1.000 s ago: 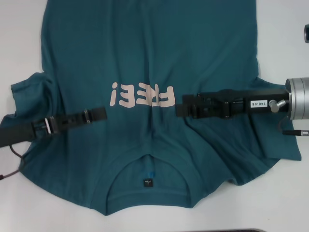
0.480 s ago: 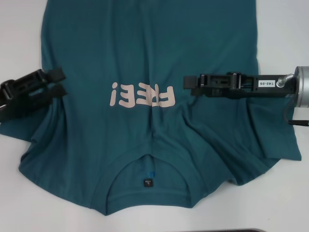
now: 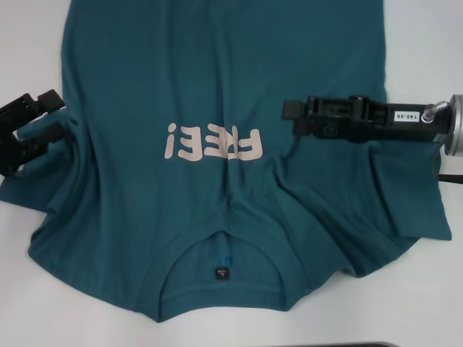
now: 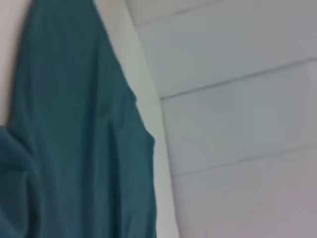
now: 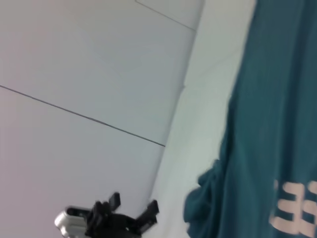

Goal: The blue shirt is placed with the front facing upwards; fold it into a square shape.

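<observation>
Left tool (image 3: 54, 114) sits at the blue shirt's (image 3: 217, 79) left edge, its 2 fingers spread, holding nothing, white bench (image 3: 29, 43) bare beyond it. The shirt lies flat, centred, pink lettering (image 3: 212, 142) up, collar (image 3: 221, 271) nearest the robot. Right tool (image 3: 289, 118) hovers over the creased right chest; it is wide open.

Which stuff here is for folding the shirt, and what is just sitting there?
For the job:
blue shirt
left gripper, fingers open, at the shirt's left edge
right gripper, over the shirt's right side

Just there:
white table
</observation>
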Robot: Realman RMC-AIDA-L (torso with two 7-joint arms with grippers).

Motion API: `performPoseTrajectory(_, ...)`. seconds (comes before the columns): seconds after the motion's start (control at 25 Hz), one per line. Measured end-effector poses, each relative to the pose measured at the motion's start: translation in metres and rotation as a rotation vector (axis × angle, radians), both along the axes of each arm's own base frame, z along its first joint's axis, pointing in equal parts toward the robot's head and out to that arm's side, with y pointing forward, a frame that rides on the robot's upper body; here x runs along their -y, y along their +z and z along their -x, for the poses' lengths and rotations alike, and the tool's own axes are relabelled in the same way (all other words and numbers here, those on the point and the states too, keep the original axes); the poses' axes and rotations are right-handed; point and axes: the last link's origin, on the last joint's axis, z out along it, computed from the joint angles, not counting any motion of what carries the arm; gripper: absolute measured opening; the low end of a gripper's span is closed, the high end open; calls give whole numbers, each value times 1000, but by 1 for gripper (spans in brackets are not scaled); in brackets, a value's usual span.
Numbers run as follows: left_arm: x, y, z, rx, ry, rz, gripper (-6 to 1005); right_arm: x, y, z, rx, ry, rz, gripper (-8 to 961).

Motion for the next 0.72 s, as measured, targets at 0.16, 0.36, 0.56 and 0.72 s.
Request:
performPoseTrajectory(0.16,1,1,-3,-9,-42,-7,763,-1,3,4,-36,16,-28,882)
performPoseTrajectory(0.36,-1,3,-3,-6,-33,-22,762,-3,4,6,-81,-12,-28,881)
performPoseTrajectory(0.56,0,4,-2,18,-18,-44,762,-6,8,4,-59,-13,-19,881)
performPoseTrajectory(0.72,1,8,-2,-15,-55,3,762,-7,13,1,-38,8,-36,881)
